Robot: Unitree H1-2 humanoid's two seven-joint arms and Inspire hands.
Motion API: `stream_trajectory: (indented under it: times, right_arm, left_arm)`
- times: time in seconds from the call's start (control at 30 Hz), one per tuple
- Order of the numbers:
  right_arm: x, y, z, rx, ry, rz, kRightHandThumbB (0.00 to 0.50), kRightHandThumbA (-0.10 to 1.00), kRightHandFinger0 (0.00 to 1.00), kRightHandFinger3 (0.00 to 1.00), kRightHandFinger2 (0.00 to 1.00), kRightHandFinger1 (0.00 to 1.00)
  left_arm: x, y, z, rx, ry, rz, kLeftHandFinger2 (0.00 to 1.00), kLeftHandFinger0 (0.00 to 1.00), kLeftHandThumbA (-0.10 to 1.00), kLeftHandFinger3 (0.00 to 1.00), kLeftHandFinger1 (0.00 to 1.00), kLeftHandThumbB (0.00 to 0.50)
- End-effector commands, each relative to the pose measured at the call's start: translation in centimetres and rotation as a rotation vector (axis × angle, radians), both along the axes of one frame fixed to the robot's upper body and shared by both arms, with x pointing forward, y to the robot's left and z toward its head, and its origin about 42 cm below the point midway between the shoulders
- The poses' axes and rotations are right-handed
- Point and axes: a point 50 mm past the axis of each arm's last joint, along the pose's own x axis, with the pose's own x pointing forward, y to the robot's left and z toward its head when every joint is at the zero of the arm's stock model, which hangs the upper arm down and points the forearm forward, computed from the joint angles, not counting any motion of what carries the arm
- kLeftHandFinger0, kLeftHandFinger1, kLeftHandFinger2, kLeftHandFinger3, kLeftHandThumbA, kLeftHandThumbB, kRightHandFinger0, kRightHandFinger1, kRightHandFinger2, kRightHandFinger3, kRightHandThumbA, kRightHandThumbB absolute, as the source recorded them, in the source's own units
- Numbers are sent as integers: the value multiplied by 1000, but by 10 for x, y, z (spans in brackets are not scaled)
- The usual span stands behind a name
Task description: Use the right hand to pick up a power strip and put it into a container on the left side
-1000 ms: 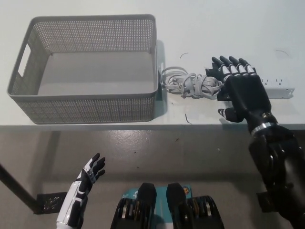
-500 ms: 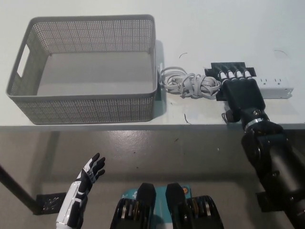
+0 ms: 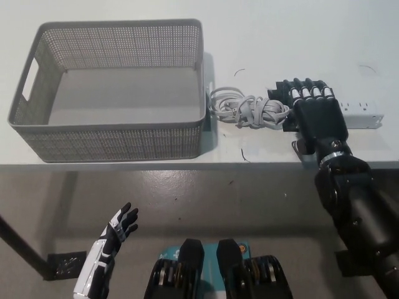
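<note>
Right hand (image 3: 315, 115), right of frame, covers the power strip (image 3: 361, 116); fingers extended, not gripping. Left hand (image 3: 121, 225), lower left, open.

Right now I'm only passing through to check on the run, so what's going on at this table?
The black right robot hand hovers over the white power strip at the right of the table, fingers extended over its left end; the strip has not been lifted. Its bundled grey cord lies between the strip and the grey mesh basket on the left, which holds nothing. The white left robot hand rests open below the table edge, uninvolved.
</note>
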Motion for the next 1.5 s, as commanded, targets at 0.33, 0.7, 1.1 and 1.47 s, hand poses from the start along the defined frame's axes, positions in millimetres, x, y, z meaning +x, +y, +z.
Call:
stream_trajectory:
  times: [0.33,0.7,1.1,1.47]
  right_arm:
    - [30,7,15,-63,-105,-49,369,1000,1000,1000,1000,1000]
    - [47,16,11,-30,-123,-43,353,1000,1000,1000,1000,1000]
    - [69,20,-15,-42,25,-73,368,1000,1000,1000,1000,1000]
    - [61,15,-4,265,-334,82,147,-100,0,686,637,253]
  left_arm:
    - [-6,4,3,4,-48,-15,1000,1000,1000,1000,1000,192]
    - [-6,4,1,3,-47,-22,1000,1000,1000,1000,1000,195]
    - [-5,3,4,-2,-51,-29,1000,1000,1000,1000,1000,186]
    - [0,2,7,1,-54,-33,1000,1000,1000,1000,1000,195]
